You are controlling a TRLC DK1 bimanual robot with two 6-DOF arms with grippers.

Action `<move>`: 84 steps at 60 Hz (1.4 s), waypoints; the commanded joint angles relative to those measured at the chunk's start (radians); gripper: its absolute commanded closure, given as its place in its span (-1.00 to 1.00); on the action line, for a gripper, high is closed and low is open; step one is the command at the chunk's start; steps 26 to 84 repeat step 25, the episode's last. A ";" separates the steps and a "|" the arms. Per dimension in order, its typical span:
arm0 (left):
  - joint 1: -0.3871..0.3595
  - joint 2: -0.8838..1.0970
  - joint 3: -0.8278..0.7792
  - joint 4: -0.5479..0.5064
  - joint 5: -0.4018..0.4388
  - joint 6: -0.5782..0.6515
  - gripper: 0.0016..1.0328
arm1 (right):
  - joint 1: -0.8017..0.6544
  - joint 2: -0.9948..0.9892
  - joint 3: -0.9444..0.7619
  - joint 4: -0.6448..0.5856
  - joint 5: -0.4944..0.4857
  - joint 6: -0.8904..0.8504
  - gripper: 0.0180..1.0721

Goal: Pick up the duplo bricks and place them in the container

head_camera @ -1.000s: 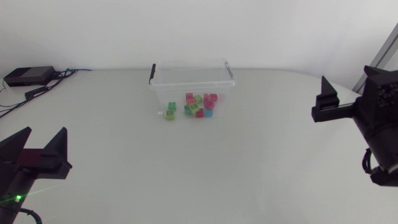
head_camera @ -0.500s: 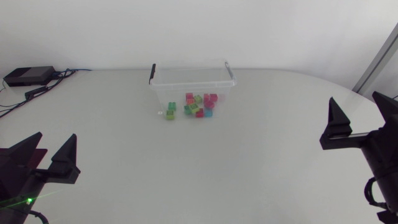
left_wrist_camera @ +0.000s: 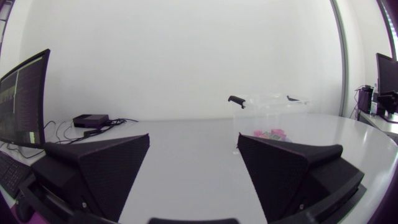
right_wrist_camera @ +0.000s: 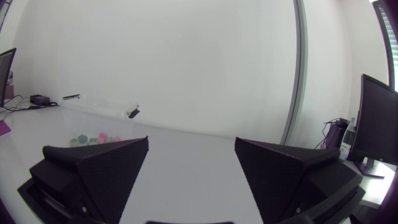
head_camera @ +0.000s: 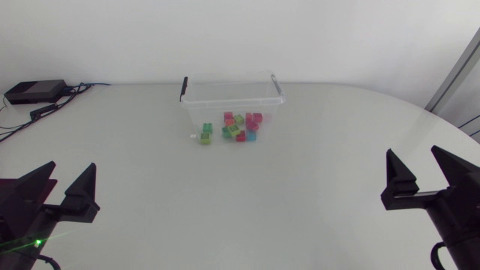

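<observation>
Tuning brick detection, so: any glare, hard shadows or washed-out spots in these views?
Head view: soft even light, no hard shadows; clear container faint against the white table, bricks vivid; green glint on the left arm. Left wrist view: container nearly invisible save its dark handles. Right wrist view: bricks tiny, pale.

Robotics laboratory, manipulation test station. A broad white table carries trial props: a clear lidless container and a cluster of coloured duplo bricks. Two arms flank it, the left end effector and the right end effector both black and wedge-fingered. A black electronics box with trailing cables occupies the table's far corner.
</observation>
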 commanded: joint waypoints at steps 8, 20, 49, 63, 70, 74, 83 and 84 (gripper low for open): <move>-0.019 0.001 -0.015 -0.011 -0.014 -0.042 -0.92 | -0.036 -0.104 -0.067 -0.094 -0.053 0.105 -0.90; -0.023 0.002 -0.015 -0.014 -0.017 -0.048 -0.92 | -0.046 -0.133 -0.080 -0.123 -0.068 0.126 -0.90; -0.023 0.002 -0.015 -0.014 -0.017 -0.048 -0.92 | -0.046 -0.133 -0.080 -0.123 -0.068 0.126 -0.90; -0.023 0.002 -0.015 -0.014 -0.017 -0.048 -0.92 | -0.046 -0.133 -0.080 -0.123 -0.068 0.126 -0.90; -0.023 0.002 -0.015 -0.014 -0.017 -0.048 -0.92 | -0.046 -0.133 -0.080 -0.123 -0.068 0.126 -0.90; -0.023 0.002 -0.015 -0.014 -0.017 -0.048 -0.92 | -0.046 -0.133 -0.080 -0.123 -0.068 0.126 -0.90; -0.023 0.002 -0.015 -0.014 -0.017 -0.048 -0.92 | -0.046 -0.133 -0.080 -0.123 -0.068 0.126 -0.90; -0.023 0.002 -0.015 -0.014 -0.017 -0.048 -0.92 | -0.046 -0.133 -0.080 -0.123 -0.068 0.126 -0.90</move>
